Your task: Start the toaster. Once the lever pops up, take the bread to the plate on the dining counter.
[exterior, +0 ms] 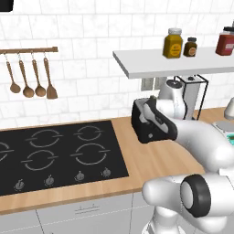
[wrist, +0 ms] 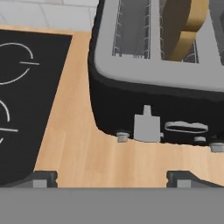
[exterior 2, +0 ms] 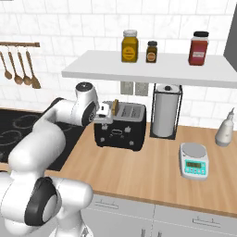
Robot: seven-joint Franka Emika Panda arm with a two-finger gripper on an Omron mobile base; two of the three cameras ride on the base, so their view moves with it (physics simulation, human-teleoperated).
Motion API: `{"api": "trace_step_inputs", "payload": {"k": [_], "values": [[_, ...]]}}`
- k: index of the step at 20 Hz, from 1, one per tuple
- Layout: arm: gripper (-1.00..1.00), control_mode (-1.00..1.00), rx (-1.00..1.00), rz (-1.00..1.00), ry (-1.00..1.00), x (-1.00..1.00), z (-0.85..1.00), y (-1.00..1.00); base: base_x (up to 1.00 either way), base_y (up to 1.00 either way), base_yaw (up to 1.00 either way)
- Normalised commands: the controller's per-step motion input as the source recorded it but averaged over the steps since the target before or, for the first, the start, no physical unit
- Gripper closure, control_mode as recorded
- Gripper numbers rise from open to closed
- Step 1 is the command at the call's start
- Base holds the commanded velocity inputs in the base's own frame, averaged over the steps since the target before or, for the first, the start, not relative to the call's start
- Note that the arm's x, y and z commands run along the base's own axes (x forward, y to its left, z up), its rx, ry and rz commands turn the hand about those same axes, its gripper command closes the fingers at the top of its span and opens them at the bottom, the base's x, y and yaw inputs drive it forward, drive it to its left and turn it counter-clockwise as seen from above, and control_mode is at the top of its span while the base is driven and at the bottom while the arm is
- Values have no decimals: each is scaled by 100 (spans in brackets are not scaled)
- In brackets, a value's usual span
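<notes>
Black and boxy, the silver-topped toaster (wrist: 157,87) sits on the wooden worktop (wrist: 87,153), a brown bread slice (wrist: 188,26) standing in one slot. Above its front, the two-finger gripper (wrist: 109,177) hangs spread wide, empty. The pale lever (wrist: 146,127) probably needs pressing next.

This was a home kitchen, rendered rather than real: a light-wood worktop (exterior 2: 152,169) ran along a wall of white tiles (exterior: 91,68), with a flat black hob (exterior: 59,155) set into it and pale grey drawer fronts (exterior 2: 185,222) below. A wooden rail of hanging wooden spoons and spatulas (exterior: 29,77) and a white wall shelf (exterior 2: 152,67) carrying glass jars of yellow, brown and red condiments (exterior 2: 130,46) marked it as a cooking space. A black boxy four-slot toaster with a silver top (exterior 2: 122,127), an upright roll of white kitchen paper in a black wire stand (exterior 2: 165,111) and a small white digital scale (exterior 2: 194,161) stood on the worktop.
</notes>
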Motion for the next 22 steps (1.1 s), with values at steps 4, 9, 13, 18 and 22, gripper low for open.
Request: {"api": "trace_step_inputs", "payload": {"k": [4,9,13,18,22], "values": [[-100,-100,0,0,-1,31,-28,0,0,0,0],[-100,-100,0,3,0,33,-27,0,0,0,0],[-100,-100,0,3,0,19,-27,0,0,0,0],[-100,-100,0,3,0,6,-29,0,0,0,0],[-100,-100,0,2,0,2,-36,0,0,0,0]]}}
